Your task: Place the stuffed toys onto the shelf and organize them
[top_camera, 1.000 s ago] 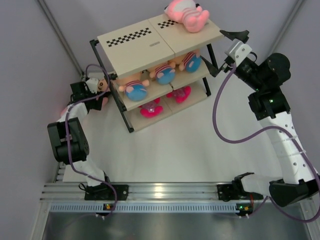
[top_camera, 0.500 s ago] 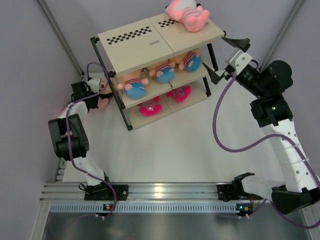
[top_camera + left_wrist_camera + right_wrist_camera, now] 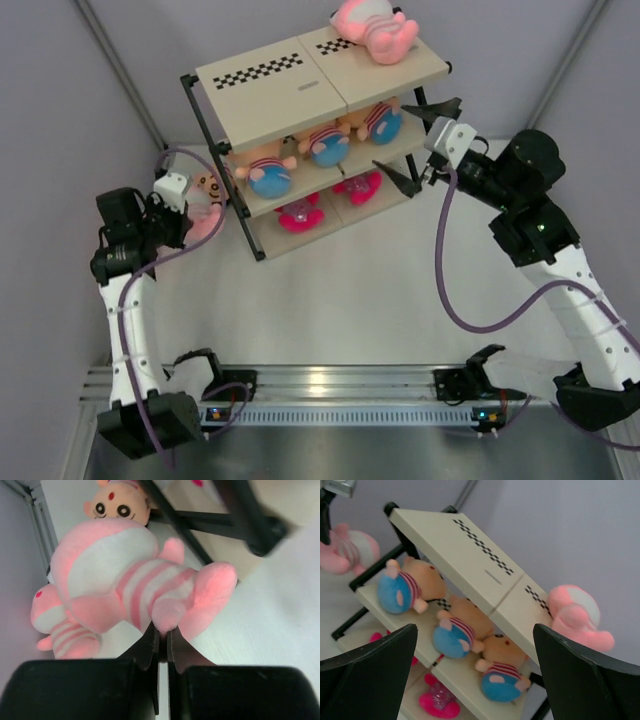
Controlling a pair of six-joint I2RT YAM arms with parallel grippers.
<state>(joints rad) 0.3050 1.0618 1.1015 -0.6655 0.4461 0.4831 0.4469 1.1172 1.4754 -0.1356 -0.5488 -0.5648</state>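
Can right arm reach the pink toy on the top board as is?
Probably yes. Right gripper is open, empty, beside the shelf's right end; the pink toy lies at that end of the top board, nothing over it.

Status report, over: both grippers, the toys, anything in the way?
Left gripper shut on pink striped toy. Right gripper open, empty, facing shelf. Second pink toy and boy doll lie beside shelf; nothing seen blocking.
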